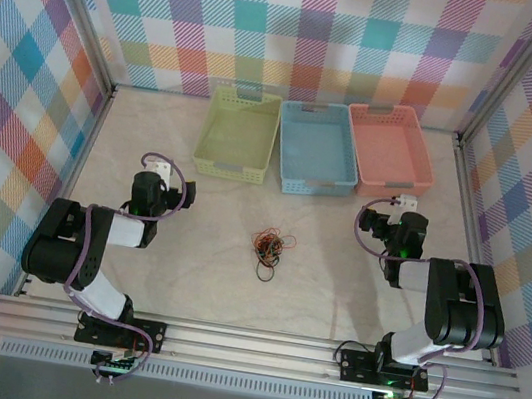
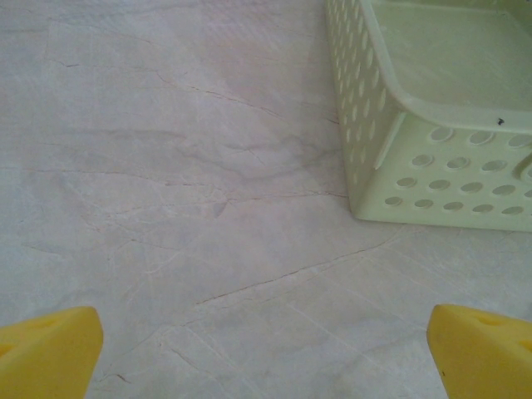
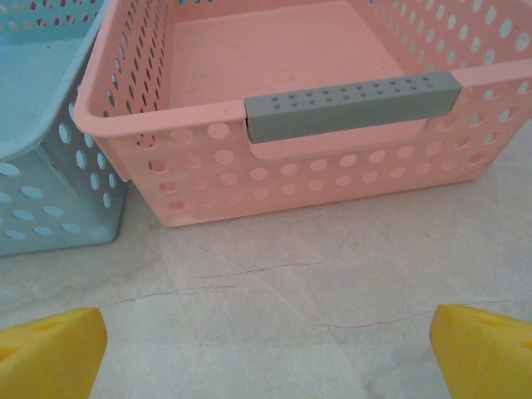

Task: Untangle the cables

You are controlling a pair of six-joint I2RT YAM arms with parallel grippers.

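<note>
Lying bunched nearer the counter's near edge, the cables are untouched; left fingers and right fingers are held spread and empty, seemingly readied for grasping.

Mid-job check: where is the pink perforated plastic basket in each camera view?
Top external: pink perforated plastic basket at the back, rightmost of three.
Right wrist: upper centre, grey handle facing the camera.
Left wrist: the pale green basket sits upper right instead.
Shared landmark: the light blue basket directly left of it, top and right wrist.
</note>
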